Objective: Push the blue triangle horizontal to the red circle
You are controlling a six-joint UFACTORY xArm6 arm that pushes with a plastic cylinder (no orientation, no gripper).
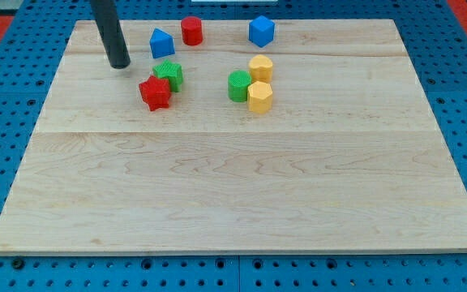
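The blue triangle [161, 43] sits near the view's top, left of centre. The red circle [191, 31] stands just to its right and slightly higher, with a small gap between them. My tip [119, 64] is on the board to the left of the blue triangle and a little below it, not touching it. The dark rod rises from the tip up out of the view's top.
A red star-like block [156, 93] and a green block [169, 75] touch each other below the blue triangle. A green block [238, 86] and two yellow blocks [260, 68] [259, 96] cluster at centre. A blue block [261, 32] sits at the top. The wooden board [233, 203] lies on a blue pegboard.
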